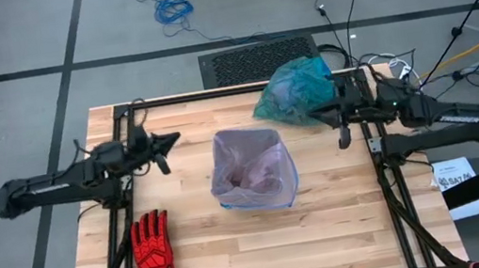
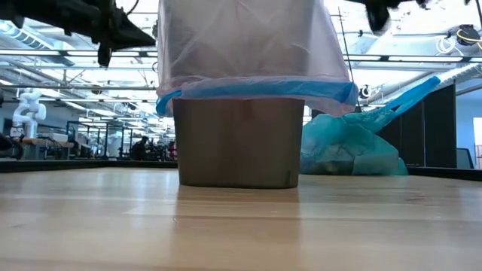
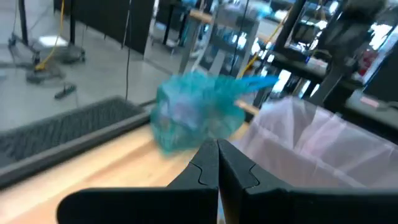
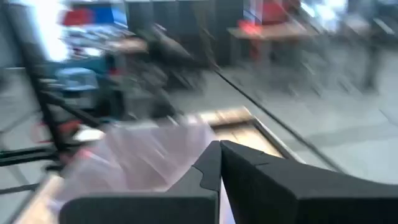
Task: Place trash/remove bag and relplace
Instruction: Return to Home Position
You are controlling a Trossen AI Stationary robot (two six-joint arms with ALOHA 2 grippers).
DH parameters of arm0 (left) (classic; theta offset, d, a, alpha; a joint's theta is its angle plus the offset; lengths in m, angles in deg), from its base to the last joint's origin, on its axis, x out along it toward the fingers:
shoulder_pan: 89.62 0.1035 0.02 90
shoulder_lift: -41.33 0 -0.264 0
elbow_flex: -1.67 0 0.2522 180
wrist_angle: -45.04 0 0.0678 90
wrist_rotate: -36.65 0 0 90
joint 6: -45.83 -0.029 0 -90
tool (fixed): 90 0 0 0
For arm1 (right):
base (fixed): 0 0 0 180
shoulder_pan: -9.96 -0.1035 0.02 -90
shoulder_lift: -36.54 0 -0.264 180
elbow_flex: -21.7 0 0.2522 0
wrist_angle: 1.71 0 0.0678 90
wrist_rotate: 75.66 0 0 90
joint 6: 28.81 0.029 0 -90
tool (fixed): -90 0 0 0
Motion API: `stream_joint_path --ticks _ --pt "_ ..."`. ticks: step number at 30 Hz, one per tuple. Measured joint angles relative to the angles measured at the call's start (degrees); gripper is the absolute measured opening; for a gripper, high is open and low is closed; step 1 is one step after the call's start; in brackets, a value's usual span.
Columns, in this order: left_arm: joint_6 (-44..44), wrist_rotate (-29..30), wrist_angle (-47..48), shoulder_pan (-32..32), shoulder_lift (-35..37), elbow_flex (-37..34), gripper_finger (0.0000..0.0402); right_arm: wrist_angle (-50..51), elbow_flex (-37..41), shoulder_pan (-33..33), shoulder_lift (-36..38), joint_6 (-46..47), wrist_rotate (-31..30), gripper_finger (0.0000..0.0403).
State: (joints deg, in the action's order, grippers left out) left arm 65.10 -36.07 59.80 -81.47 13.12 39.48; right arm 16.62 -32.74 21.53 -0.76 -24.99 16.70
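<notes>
High view: the teal bag [image 1: 295, 90] lay bunched at the far edge of the table [image 1: 329, 225], just beside the right gripper [image 1: 344, 130]. The left gripper [image 1: 168, 143] was well apart from it, across the lilac liner [image 1: 253, 172].
Low view: the teal bag slumped beside the bin [image 2: 237, 143]. It looked light, soft and slippery, best pinched where it gathers.
Left wrist view: the fingers were pressed together, empty, with the teal bag ahead.
Right wrist view: the fingers were closed on nothing, with the lilac liner ahead.

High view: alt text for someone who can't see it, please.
A bin lined with a pale lilac bag stands mid-table between two dark arms, left pincer and right pincer both clear of it. A teal-green bag sits at the far edge by the right pincer; a red glove lies near the left edge.
</notes>
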Motion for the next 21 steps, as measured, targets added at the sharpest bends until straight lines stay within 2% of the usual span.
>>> stream_joint_path --ticks 5,7,9,12,14,18,21 --pt "-1.84 -8.23 2.77 8.29 2.70 0.85 0.0000 18.29 5.13 4.06 6.77 4.34 -10.26 0.0000" --pt "-1.81 -11.14 6.99 10.75 2.54 0.82 0.0000 24.68 5.14 5.02 7.83 5.12 -11.44 0.0000" --pt "-2.21 -12.75 9.06 12.15 2.08 0.66 0.0000 25.62 5.12 5.29 9.17 4.03 -10.46 0.0000" --pt "-4.46 -12.78 8.90 13.13 1.87 0.40 0.0000 19.18 7.16 5.21 12.99 -4.22 -1.69 0.0000" --pt "-4.61 -12.72 8.09 13.35 2.64 -0.24 0.0000 12.34 12.42 5.21 17.20 -5.84 2.27 0.0000" --pt "-2.10 -12.65 6.04 13.22 4.20 -4.60 0.0000 -0.91 27.12 5.25 25.58 -0.19 3.62 0.0000" --pt "-1.13 -12.65 -0.99 12.99 4.26 -10.80 0.0000 -13.72 36.02 5.20 29.35 3.33 3.60 0.0000"
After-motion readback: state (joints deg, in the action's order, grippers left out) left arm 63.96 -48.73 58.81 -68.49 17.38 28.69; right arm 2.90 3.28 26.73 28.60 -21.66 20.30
